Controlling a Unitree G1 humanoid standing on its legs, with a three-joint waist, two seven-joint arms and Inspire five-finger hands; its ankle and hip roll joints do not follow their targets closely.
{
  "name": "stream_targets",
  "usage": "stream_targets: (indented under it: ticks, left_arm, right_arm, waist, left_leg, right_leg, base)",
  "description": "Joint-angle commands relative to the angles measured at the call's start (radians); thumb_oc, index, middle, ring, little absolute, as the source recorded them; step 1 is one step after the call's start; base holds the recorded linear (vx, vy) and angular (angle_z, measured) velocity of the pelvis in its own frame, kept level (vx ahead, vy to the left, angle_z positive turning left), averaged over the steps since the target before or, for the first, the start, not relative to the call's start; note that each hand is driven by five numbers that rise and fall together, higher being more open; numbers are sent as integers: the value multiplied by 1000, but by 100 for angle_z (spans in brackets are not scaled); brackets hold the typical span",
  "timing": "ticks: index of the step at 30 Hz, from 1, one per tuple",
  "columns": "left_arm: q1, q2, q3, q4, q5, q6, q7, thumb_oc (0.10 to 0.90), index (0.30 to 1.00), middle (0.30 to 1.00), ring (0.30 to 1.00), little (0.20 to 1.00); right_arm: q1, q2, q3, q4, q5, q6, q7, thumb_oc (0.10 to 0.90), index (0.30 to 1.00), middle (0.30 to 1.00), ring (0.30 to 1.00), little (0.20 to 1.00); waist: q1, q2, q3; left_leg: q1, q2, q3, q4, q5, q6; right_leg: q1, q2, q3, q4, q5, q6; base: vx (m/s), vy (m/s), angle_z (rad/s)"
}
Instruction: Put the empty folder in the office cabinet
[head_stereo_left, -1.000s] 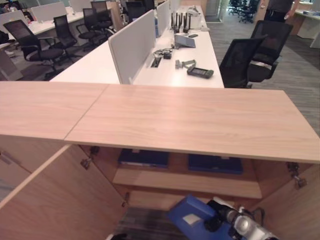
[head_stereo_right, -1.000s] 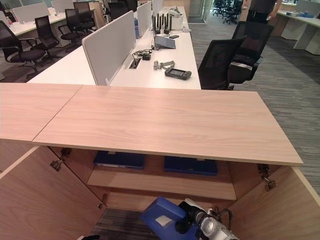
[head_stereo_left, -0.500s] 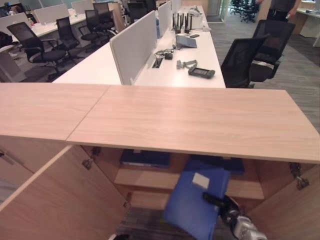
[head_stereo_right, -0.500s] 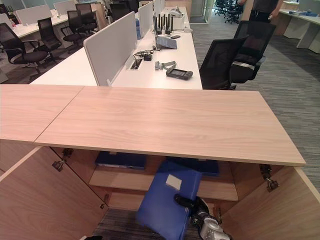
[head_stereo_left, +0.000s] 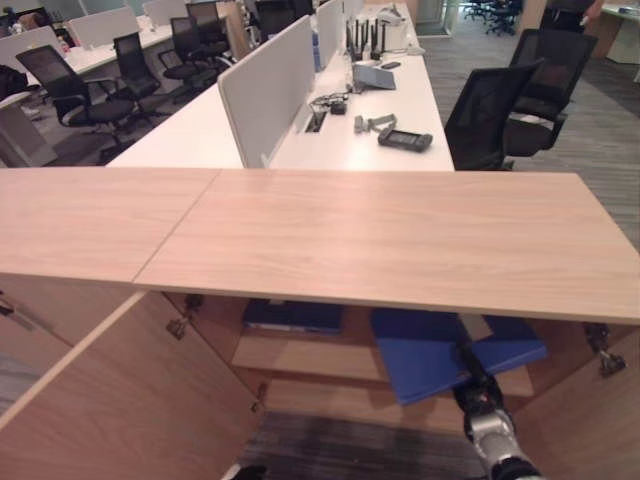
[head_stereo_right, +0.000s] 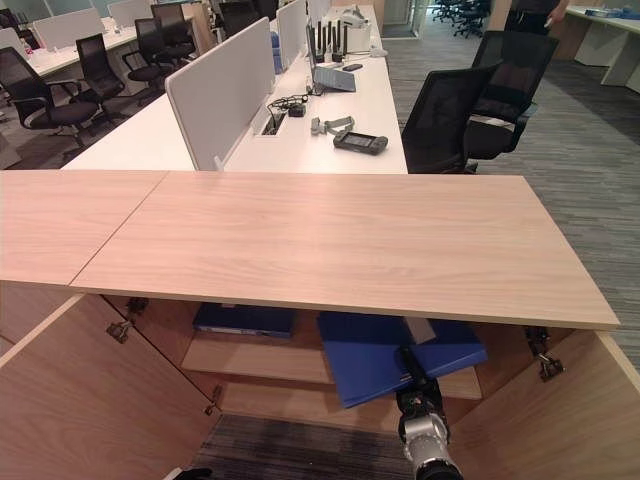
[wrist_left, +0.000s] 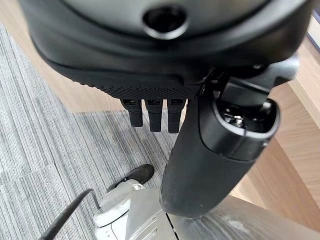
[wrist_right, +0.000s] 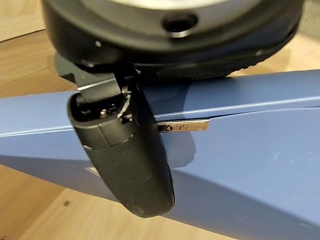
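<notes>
The blue folder (head_stereo_left: 440, 350) lies nearly flat at the level of the cabinet's inner shelf (head_stereo_left: 300, 356). Its far part is tucked under the wooden cabinet top (head_stereo_left: 380, 235), and its near edge overhangs the shelf. My right hand (head_stereo_left: 469, 364) grips that near edge. In the right wrist view its thumb (wrist_right: 125, 155) presses on the folder's blue face (wrist_right: 240, 150), with the fingers hidden beneath. My left hand (wrist_left: 152, 115) hangs with straight fingers over grey carpet, holding nothing.
Both cabinet doors stand open, the left door (head_stereo_left: 120, 400) and the right door (head_stereo_left: 590, 420). Another blue folder (head_stereo_left: 290, 315) lies on the shelf to the left. Behind the cabinet are a white desk (head_stereo_left: 350, 130) with a divider and black office chairs (head_stereo_left: 490, 120).
My right hand has lifted the blue folder from low and tilted in front of the cabinet to nearly flat at shelf level, and has pushed it in under the top.
</notes>
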Motion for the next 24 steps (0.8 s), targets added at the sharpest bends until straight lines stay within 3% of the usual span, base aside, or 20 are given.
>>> stream_targets:
  ticks: [1,5,24]
  left_arm:
    - [-57,37,-62,-21,9,-20,13,800,900,900,900,900]
    - [-67,44,-74,-42,6,-19,16,800,900,900,900,900]
    - [-206,116,-200,-164,-26,-38,35,800,900,900,900,900]
  right_arm:
    - [-198,26,-91,16,53,-110,18,400,300,300,300,300]
    - [-263,5,-127,37,79,-132,-2,400,300,300,300,300]
    - [-795,-292,-220,204,162,-224,-108,400,300,300,300,300]
  waist:
    - [26,-39,19]
    - [36,-33,33]
    - [122,21,167]
  left_leg:
    - [-19,-15,-42,6,-19,12]
    - [-37,-20,-48,8,-16,14]
    - [-278,-52,-121,89,15,18]
  right_leg:
    - [-23,-80,23,125,-103,83]
    - [-39,-84,19,128,-101,85]
    - [-281,-148,-3,304,-120,100]
  base:
    - [0,0,0]
    - [-27,9,1]
    - [-66,24,11]
